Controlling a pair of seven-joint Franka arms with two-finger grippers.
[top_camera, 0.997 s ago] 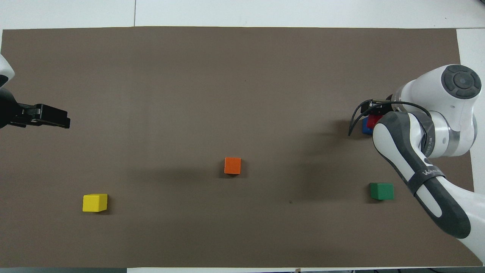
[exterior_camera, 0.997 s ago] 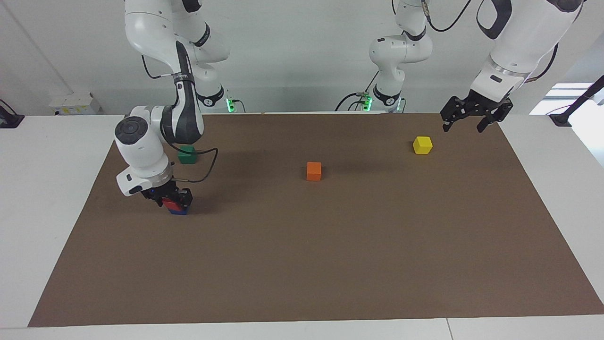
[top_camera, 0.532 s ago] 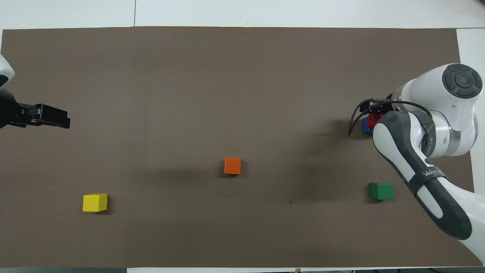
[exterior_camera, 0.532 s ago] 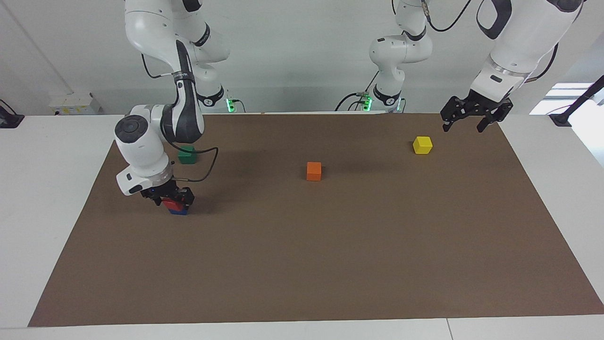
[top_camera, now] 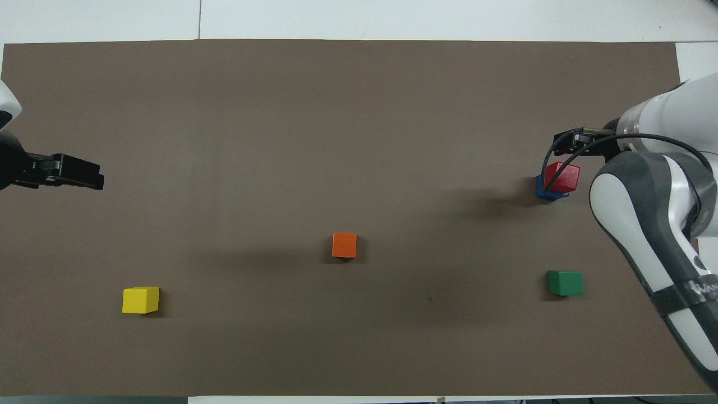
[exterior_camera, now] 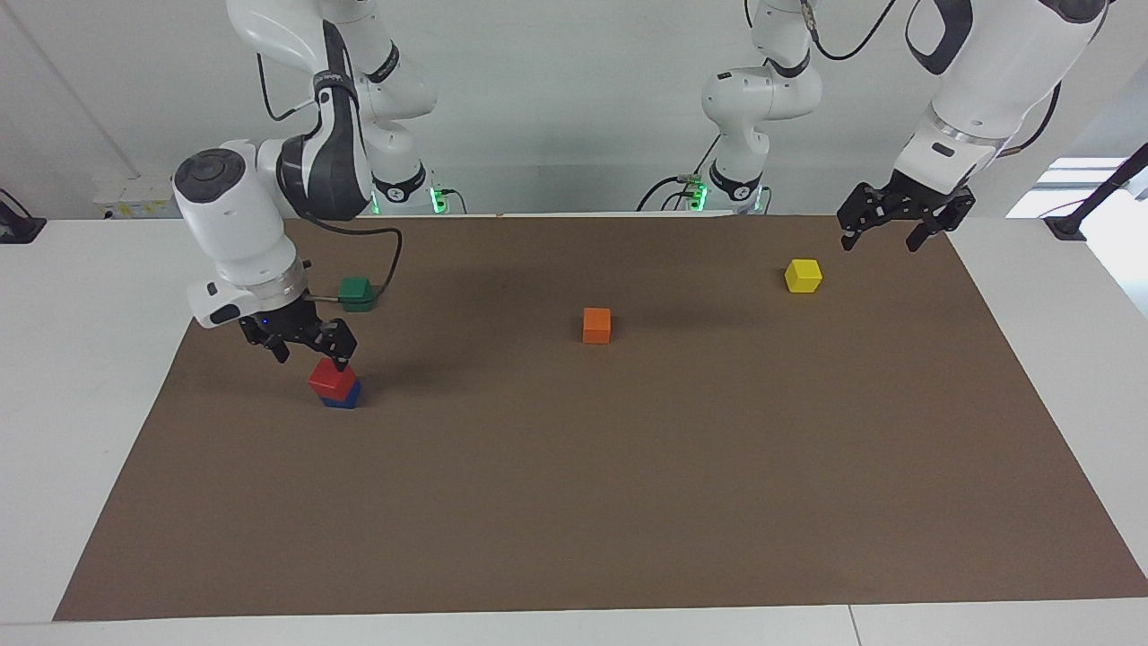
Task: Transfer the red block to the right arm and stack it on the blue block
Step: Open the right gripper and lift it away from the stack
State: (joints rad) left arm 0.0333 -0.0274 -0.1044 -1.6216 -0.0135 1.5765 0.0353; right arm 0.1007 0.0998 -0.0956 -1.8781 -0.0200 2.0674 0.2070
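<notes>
Red block (exterior_camera: 332, 379) sits on blue block (exterior_camera: 343, 397), free, just under the right gripper (exterior_camera: 310, 351), its jaws spread wide and empty

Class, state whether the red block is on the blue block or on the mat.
On the blue block: the red block sits atop it, slightly askew.
</notes>
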